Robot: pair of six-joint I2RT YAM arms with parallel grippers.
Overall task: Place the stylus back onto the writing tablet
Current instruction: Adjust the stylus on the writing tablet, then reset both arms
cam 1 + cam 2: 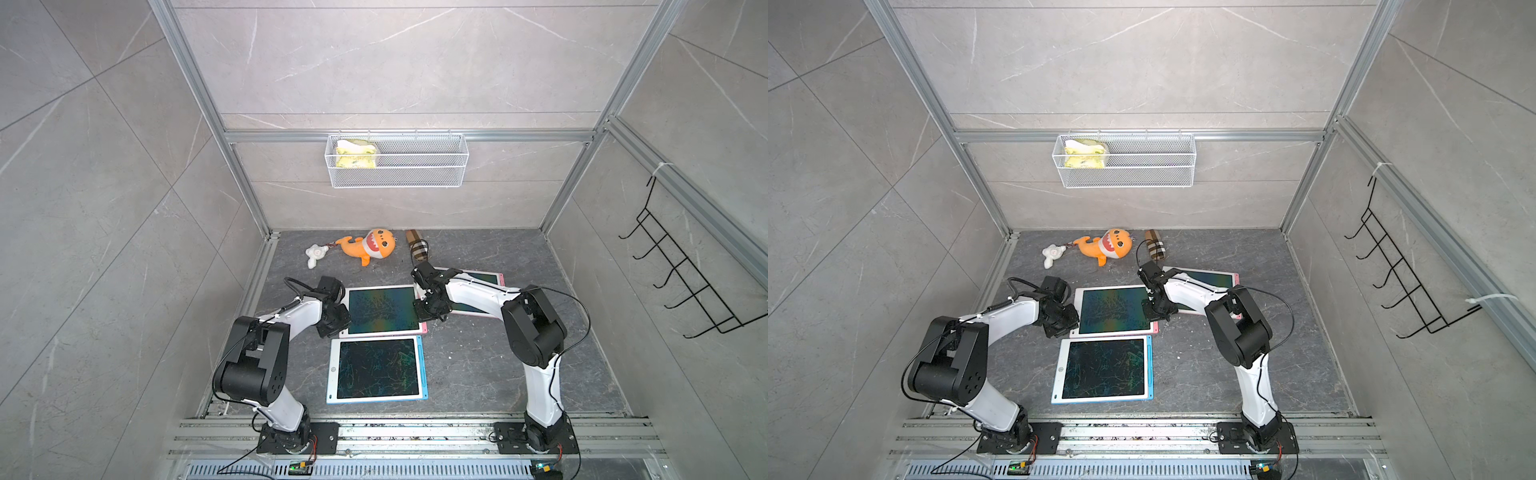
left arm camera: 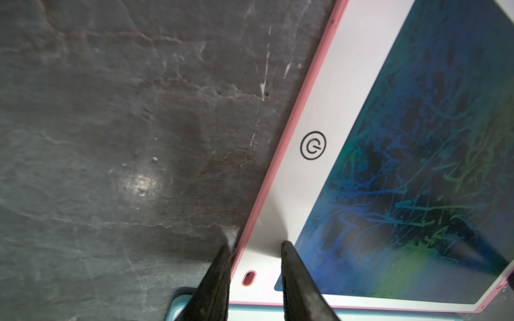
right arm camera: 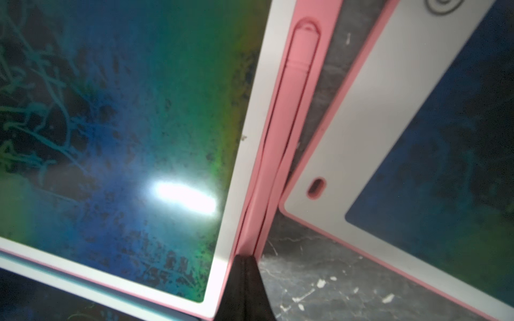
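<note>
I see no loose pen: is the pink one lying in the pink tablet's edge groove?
Yes, the right wrist view shows the pink stylus lying in the side groove of the pink tablet.

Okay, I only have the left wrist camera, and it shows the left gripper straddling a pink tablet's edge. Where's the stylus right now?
Observer: The pink stylus lies in the side slot of that pink tablet, along the edge facing the right arm.
Operator: And what's the right arm doing?
Observer: The right gripper is shut, with its tips at one end of the stylus slot, near the tablet's corner.
</note>
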